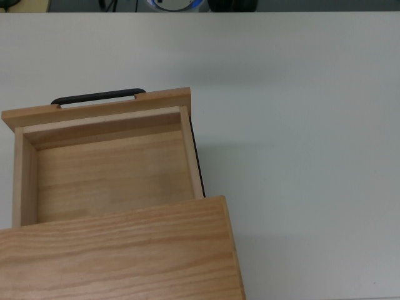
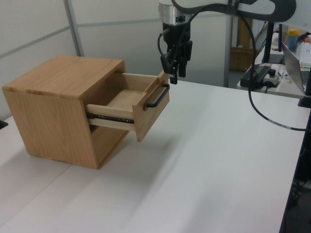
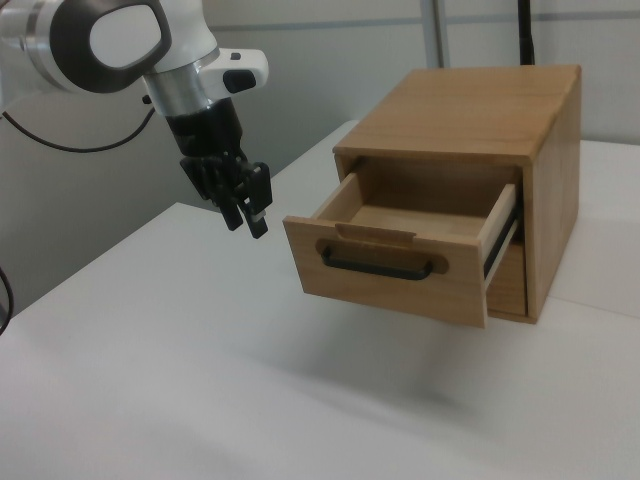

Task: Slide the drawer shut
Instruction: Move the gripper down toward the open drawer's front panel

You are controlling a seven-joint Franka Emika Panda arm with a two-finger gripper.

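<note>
The drawer [image 2: 151,108] stands pulled well out of the wooden cabinet [image 2: 53,97], its inside bare [image 1: 112,175]. A thin black bar handle [image 3: 380,266] runs across its front panel [image 3: 400,290]; the top view shows this handle [image 1: 97,96] along the panel's far side. My gripper [image 2: 176,76] hangs fingers down in the air, just above and beyond the front panel's top edge, touching nothing. In the right view the gripper [image 3: 250,218] is to the right view's left of the panel, clear of it. Its fingers are slightly apart and hold nothing. It does not show in the top view.
The cabinet sits on a white table [image 2: 218,160]. A black cable [image 2: 257,109] loops down from the arm at the left view's right. A second desk with a power strip [image 2: 262,73] and other items stands behind it.
</note>
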